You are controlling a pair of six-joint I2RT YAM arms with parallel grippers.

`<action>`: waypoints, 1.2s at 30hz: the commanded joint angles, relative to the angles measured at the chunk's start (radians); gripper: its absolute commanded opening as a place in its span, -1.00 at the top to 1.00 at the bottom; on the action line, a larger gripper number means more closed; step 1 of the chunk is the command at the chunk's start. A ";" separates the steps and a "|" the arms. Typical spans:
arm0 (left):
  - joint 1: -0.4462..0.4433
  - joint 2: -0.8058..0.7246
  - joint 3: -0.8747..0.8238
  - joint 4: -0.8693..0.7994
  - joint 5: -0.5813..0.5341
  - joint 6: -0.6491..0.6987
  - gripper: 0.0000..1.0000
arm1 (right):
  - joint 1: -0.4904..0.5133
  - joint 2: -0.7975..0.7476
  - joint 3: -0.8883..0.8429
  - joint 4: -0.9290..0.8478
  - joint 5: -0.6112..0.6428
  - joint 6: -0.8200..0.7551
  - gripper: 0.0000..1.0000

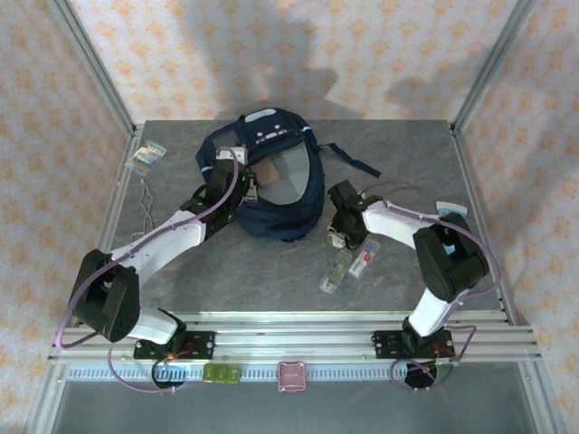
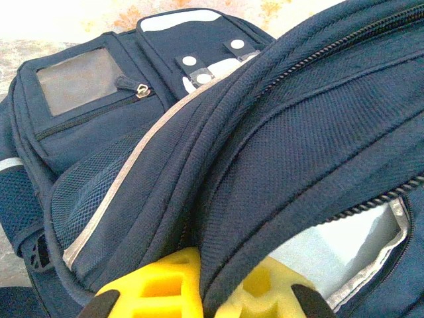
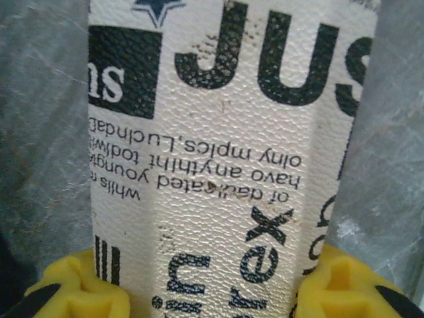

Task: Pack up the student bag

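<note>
Left claw (image 2: 205, 298) pinches student bag (image 2: 298, 132); right claw (image 3: 215, 291) seemingly clasps packet (image 3: 225, 152).

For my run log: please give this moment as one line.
left gripper: shut on student bag edge | right gripper: around white printed pack, grip unclear | bag: open

My left arm (image 1: 167, 240) and right arm (image 1: 398, 217) are white shells between black joints, on black bases. A purple cable (image 1: 80, 294) loops along each. My fingers (image 2: 162, 288) are yellow moulded plastic with black parts behind the tips.
</note>
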 commanded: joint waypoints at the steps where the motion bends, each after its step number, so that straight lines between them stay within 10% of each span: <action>1: -0.014 -0.053 0.009 0.156 0.028 -0.045 1.00 | -0.001 -0.109 0.062 0.022 0.049 -0.109 0.48; 19: -0.011 -0.064 0.056 0.139 0.035 -0.043 1.00 | 0.169 0.254 0.607 -0.085 0.059 -0.513 0.43; 26: -0.009 -0.071 0.055 0.131 0.030 -0.048 1.00 | 0.112 0.431 0.868 -0.148 0.105 -0.526 -0.33; 36: -0.009 -0.057 0.048 0.136 0.043 -0.048 1.00 | 0.121 0.207 0.586 -0.027 0.058 -0.458 -0.46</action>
